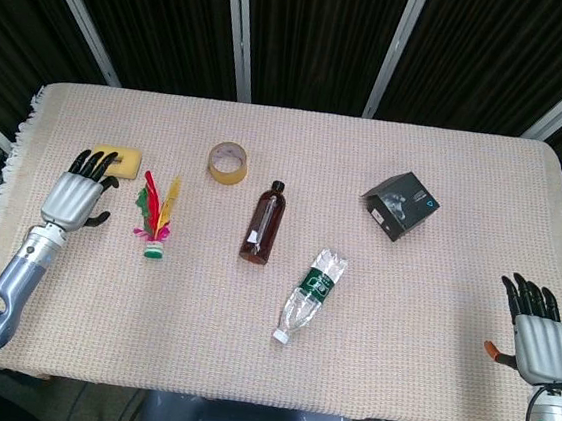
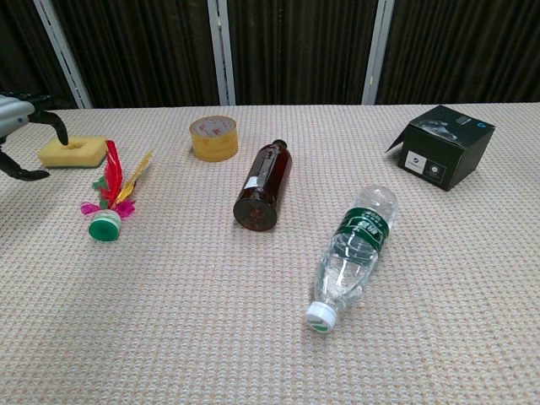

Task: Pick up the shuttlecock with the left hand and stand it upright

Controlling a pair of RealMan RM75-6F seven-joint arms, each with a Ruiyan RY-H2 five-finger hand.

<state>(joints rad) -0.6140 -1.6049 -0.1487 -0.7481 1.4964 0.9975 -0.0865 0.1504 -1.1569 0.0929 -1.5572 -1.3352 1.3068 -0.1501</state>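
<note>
The shuttlecock [image 1: 156, 216] lies flat on the woven cloth at the left. Its green base points toward the near edge and its red and yellow feathers point away; the chest view shows this shuttlecock [image 2: 111, 197] the same way. My left hand [image 1: 76, 195] hovers a short way to its left, fingers spread, holding nothing. Only the fingers and part of the palm of the left hand [image 2: 21, 135] show at the left edge of the chest view. My right hand [image 1: 537, 336] hangs open off the near right corner of the table.
A yellow sponge [image 1: 117, 160] lies just beyond my left hand. A tape roll [image 1: 228, 161], a brown bottle [image 1: 263, 223] and a clear water bottle [image 1: 311, 294] lie mid-table. A black box [image 1: 400, 205] stands at the right.
</note>
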